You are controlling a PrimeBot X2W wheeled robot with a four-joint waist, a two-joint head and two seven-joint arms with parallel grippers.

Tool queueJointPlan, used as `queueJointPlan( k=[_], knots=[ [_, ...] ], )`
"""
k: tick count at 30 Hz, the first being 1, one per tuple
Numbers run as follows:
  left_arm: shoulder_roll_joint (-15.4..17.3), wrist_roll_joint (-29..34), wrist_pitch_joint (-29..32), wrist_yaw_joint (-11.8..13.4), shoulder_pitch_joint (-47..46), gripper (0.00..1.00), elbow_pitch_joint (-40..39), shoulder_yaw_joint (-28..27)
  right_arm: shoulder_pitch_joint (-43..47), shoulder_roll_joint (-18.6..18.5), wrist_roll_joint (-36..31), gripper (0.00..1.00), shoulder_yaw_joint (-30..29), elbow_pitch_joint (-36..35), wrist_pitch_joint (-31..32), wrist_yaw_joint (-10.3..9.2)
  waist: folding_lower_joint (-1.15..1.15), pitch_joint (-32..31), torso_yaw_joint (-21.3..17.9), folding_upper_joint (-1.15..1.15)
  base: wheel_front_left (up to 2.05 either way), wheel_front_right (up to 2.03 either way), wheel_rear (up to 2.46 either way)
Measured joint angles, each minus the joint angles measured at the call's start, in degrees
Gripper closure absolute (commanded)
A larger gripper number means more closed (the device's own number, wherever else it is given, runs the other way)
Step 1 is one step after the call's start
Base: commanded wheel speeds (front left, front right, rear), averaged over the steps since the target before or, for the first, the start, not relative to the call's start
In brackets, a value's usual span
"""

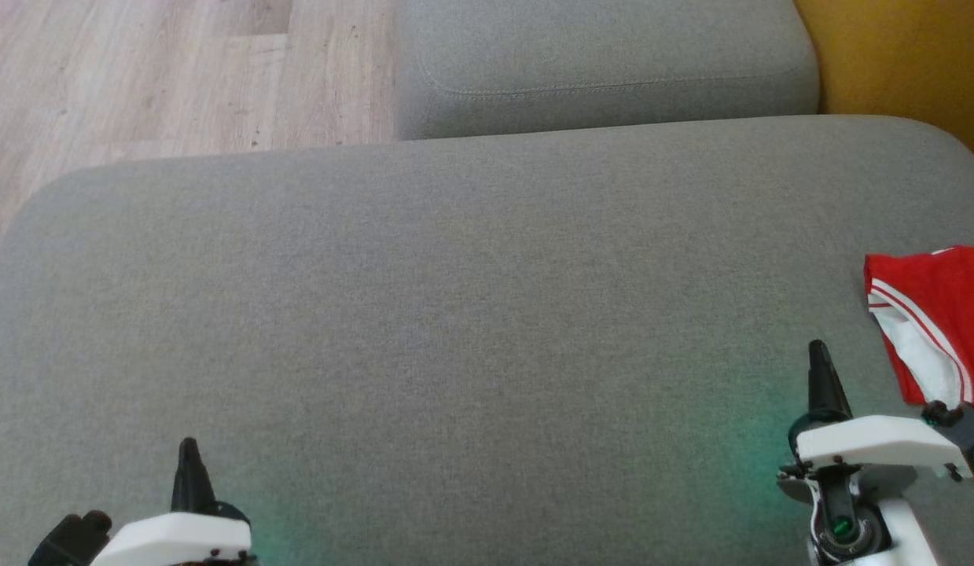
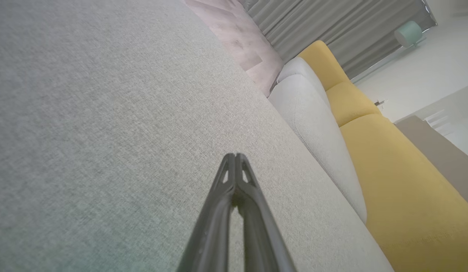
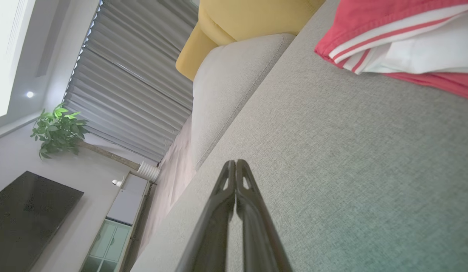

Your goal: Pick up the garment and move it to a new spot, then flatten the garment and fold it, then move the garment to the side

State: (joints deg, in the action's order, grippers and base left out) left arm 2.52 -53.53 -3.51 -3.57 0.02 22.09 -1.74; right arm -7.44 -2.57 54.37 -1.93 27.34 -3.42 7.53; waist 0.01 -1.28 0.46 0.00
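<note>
1. The garment (image 1: 939,314) is red with white stripes and a white patch. It's lying on the grey seat (image 1: 455,314), way over on our right.
2. The right gripper (image 1: 819,354) has its fingers pressed tight together and there's nothing pinched between them. The garment sits just to its right and a little ahead, with no contact at the fingertips.
3. From the right wrist, we see the garment in the upper right corner, with a strip of grey fabric between it and the closed tips.
4. The left gripper (image 1: 189,448) is the same deal: fingers squeezed together and empty, low on our left and well apart from the garment.
5. Past the seat there's a smaller grey cushion (image 1: 597,71), a yellow sofa (image 1: 895,55) and a wood floor (image 1: 141,71).
6. Hard to call:
   - The head view's edge chops the garment off, so we can't tell its full shape.
   - The right gripper's mount hides the garment's near corner.
7. Neither gripper's tips touch the seat.
</note>
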Motion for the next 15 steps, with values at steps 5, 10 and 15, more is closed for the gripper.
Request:
queueJointPlan(
  k=[5, 10, 15],
  knots=[
    [0.0, -3.3, 1.0, -0.2, 0.0, 1.00, -0.4, -0.1, 0.1, 0.0, 3.2, 1.00, -0.4, -0.9, 1.0, 0.00, 0.00, 0.1, 0.0, 0.00, 0.00, 0.00, 0.00],
    [0.0, -6.6, 1.9, -0.5, -0.2, 1.00, -0.8, -0.3, 0.2, 0.0, 6.4, 1.00, -0.8, -1.8, 1.8, 0.00, 0.00, 0.3, -0.1, 0.00, 0.00, 0.00, 0.00],
    [0.0, -9.8, 2.5, -0.6, -0.8, 1.00, -1.3, -0.4, 1.2, 0.0, 9.6, 1.00, -1.3, -2.7, 2.6, 0.00, 0.00, 0.4, -0.1, 0.00, 0.00, 0.00, 0.00]
  ],
)
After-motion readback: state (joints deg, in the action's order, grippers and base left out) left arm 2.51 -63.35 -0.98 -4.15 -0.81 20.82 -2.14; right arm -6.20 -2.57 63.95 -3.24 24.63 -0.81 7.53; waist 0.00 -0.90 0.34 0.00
